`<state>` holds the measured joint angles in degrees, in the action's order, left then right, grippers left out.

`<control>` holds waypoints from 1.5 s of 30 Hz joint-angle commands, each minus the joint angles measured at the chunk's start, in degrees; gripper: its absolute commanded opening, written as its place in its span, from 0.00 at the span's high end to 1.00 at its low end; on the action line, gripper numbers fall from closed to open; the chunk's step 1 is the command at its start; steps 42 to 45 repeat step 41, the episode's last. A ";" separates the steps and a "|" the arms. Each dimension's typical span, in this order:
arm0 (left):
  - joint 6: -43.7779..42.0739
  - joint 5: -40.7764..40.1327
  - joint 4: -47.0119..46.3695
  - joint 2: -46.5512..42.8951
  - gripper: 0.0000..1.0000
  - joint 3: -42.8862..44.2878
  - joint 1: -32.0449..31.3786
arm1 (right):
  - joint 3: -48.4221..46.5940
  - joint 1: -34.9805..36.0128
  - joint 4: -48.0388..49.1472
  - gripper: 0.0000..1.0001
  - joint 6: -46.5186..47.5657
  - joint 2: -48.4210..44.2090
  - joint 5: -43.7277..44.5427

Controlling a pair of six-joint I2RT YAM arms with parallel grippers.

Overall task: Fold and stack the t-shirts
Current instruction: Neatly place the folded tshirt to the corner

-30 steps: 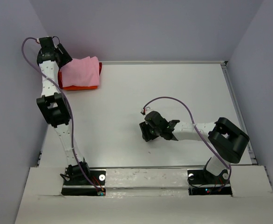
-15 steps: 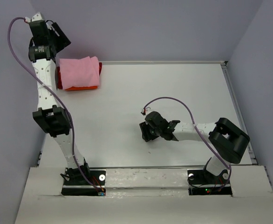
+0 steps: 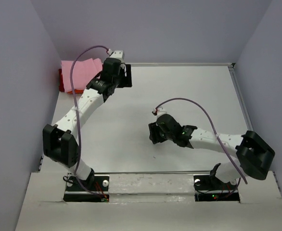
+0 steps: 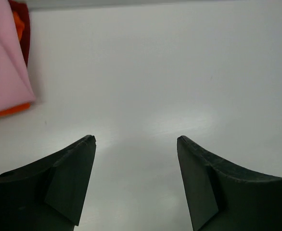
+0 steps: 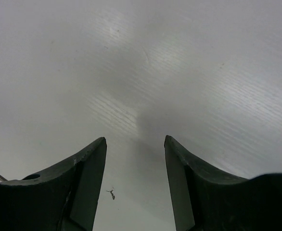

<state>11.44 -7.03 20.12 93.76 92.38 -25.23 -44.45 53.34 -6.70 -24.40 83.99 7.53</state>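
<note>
**Top view.** The folded t-shirts [image 3: 81, 72] are stacked in the upper left corner of the table [image 3: 194, 91]. The pink shirt [image 3: 85, 68] lies on top, with red-orange cloth showing at the stack's left edge. The left arm crosses the stack's right side. The left gripper [image 3: 125, 77] is just right of the stack, over bare table. The right gripper [image 3: 153, 134] is near frame centre, well apart from the stack.

**Left wrist view.** The left gripper's fingers [image 4: 69, 183] are spread, with nothing between them. The pink shirt is at the upper left, with an orange edge [image 4: 6, 112] beneath it and dark red behind.

**Right wrist view.** The right gripper's fingers [image 5: 78, 187] are spread over bare table and hold nothing.
</note>
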 commanded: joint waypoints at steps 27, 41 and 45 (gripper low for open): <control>2.27 -12.66 -16.16 -13.33 0.01 -28.66 -10.54 | -5.39 -34.97 10.66 0.32 1.55 -2.33 -1.90; 2.36 -18.46 -18.62 -17.55 0.01 -31.20 -11.50 | -3.46 -34.97 9.25 0.32 2.52 -5.76 -4.63; 2.36 -18.46 -18.62 -17.55 0.01 -31.20 -11.50 | -3.46 -34.97 9.25 0.32 2.52 -5.76 -4.63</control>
